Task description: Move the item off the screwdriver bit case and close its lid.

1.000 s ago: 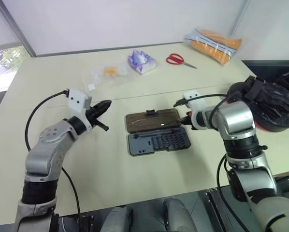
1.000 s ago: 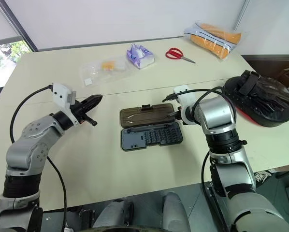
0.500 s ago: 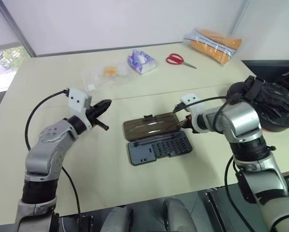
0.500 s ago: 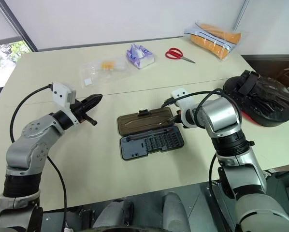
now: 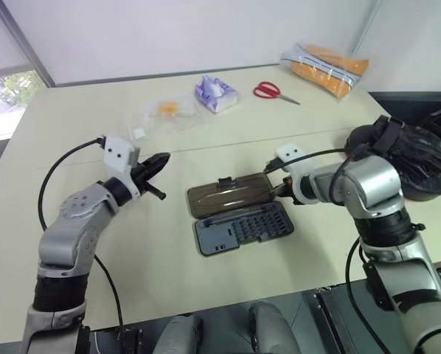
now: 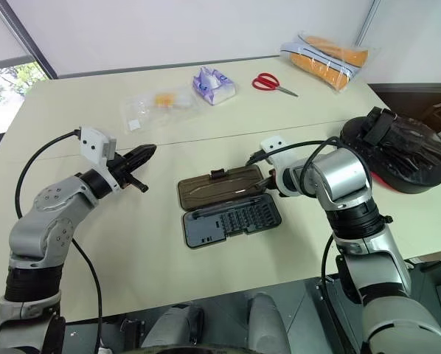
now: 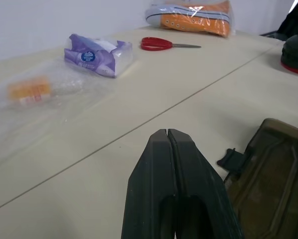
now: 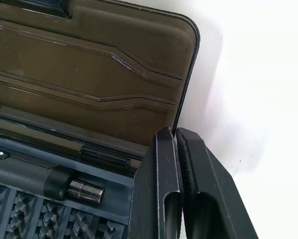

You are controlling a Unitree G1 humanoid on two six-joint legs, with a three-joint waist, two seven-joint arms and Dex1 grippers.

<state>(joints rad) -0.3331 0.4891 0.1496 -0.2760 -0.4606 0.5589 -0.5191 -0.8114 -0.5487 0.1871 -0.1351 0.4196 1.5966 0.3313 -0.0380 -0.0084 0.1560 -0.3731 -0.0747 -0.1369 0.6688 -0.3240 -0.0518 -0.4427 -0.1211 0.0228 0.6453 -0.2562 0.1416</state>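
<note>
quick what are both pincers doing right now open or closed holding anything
Left pincer: closed, empty, above the table.
Right pincer: closed, holding the edge of the case's lid, tips at the open case's hinge corner.

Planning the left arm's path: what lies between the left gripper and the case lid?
Bare table between left gripper and lid, in the left eye view.

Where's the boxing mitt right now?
In the head views the boxing mitt lies at the table's right edge, beyond the right arm's elbow, clear of the open bit case at centre.
</note>
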